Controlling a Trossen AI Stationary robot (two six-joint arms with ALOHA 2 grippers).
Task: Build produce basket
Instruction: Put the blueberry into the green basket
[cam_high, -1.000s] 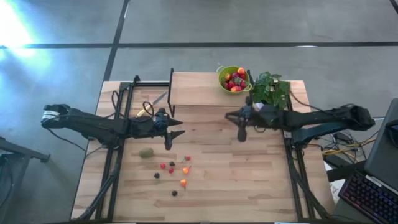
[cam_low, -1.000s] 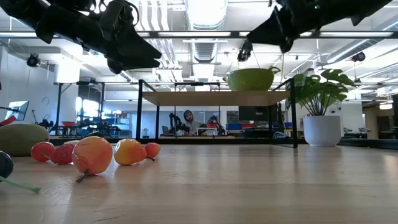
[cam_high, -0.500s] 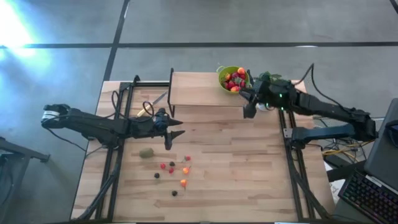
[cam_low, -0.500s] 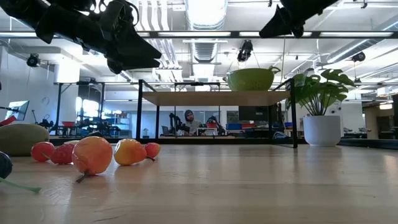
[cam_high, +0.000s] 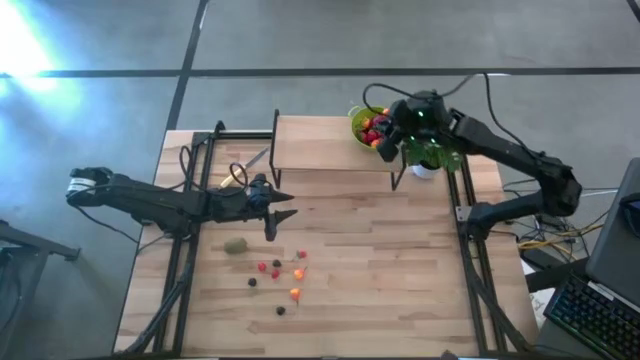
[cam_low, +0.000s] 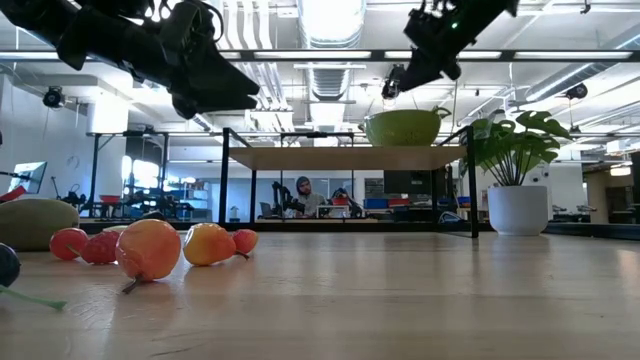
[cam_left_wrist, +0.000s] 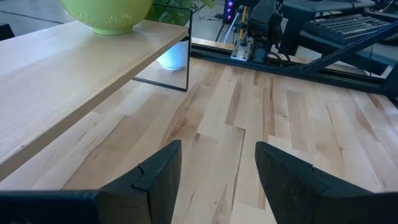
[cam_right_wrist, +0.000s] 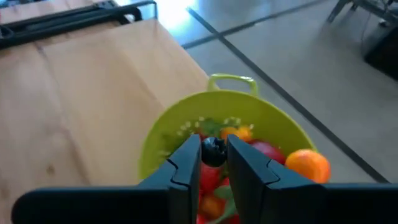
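From my station I see the pale butcher-block wooden table (cam_high: 400, 260), with a raised light-wood shelf on thin black metal legs (cam_high: 320, 143) along its far edge. A green leafy plant in a white pot (cam_low: 516, 175) stands just beside the shelf. Beyond the table there is grey concrete floor (cam_high: 300, 35).

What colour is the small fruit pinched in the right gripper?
Dark purple, almost black. The fruit shows best in the right wrist view, between the right gripper fingers.

Kiwi (cam_low: 30, 222) cut by edge; basket (cam_high: 368, 124) partly behind arm
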